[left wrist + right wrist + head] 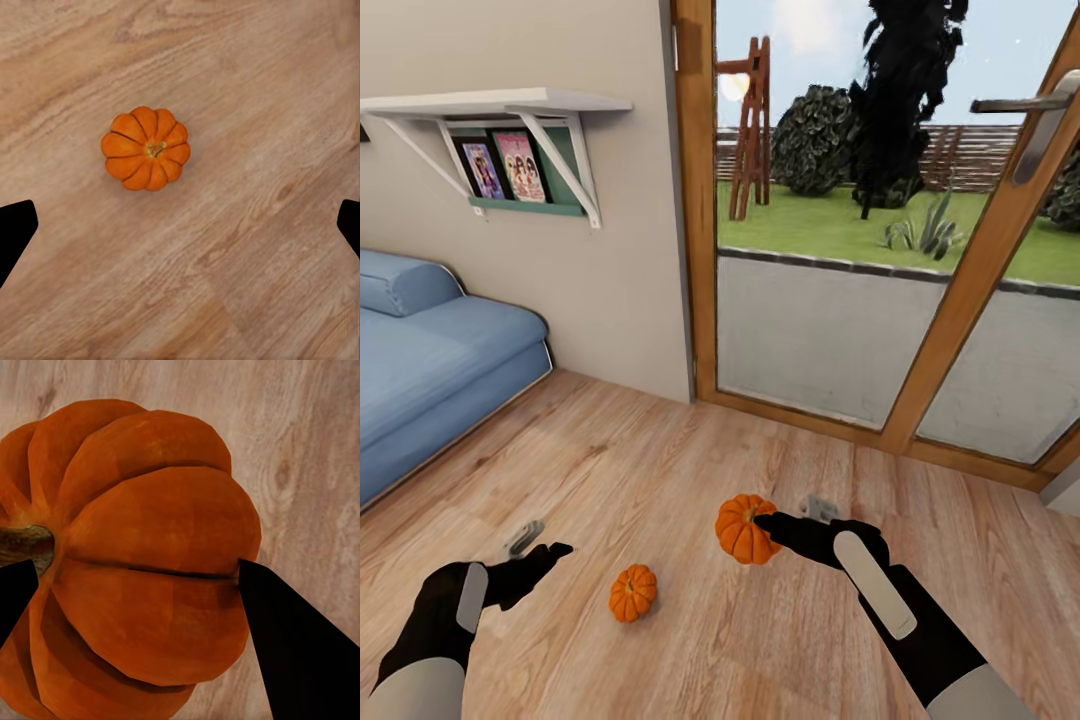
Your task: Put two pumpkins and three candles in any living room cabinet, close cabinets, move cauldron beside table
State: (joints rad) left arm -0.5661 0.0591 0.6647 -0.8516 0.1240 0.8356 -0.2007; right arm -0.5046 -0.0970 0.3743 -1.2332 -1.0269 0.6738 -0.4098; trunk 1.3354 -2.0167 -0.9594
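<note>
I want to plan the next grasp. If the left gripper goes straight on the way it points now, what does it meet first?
Probably the pumpkin on the floor: the left wrist view shows it ahead of the open left gripper, slightly off-centre, so the fingers might reach bare wooden floor beside it instead.

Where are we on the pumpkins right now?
Nothing looks stowed yet. In hand: the right gripper is shut on one pumpkin, lifted off the wooden floor. Left: the second pumpkin sits on the floor under the open left gripper. Candles, cabinet and cauldron remain.
</note>
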